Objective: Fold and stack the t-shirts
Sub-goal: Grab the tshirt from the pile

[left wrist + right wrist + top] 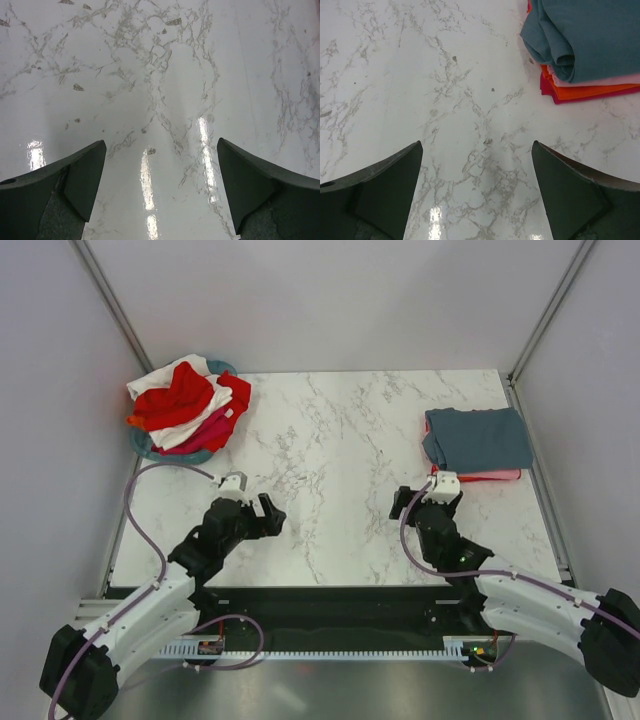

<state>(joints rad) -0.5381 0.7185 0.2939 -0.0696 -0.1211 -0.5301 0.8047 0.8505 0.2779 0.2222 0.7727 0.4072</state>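
Task status: partly complete. A folded stack [480, 445] lies on the far right of the marble table [340, 430]. Its top layer is a slate grey-blue shirt [590, 35], folded into a rough rectangle with one rolled edge toward the table's centre. The right wrist view shows the edges of a pale pink layer [610, 80], an orange-coral layer [590, 91] and a magenta layer [551, 90] beneath it. How many shirts these edges represent cannot be told. The unfolded supply is a crumpled heap [185, 405] of red, white and magenta fabric at the far left corner. It rests in, and spills over, a round teal basket [148, 447]; the number of shirts in it cannot be counted. The centre of the table carries no shirt, so no fold is in progress. The left gripper [161, 150] hangs over bare marble near the front left, jaws spread wide with nothing between them. The right gripper [477, 150] hangs over bare marble just in front of the stack, jaws likewise spread and holding nothing. Judged from this layout, the outstanding work is to draw each shirt from the heap, spread it flat, fold it and place it on the stack. The left arm is the nearer one to the heap.
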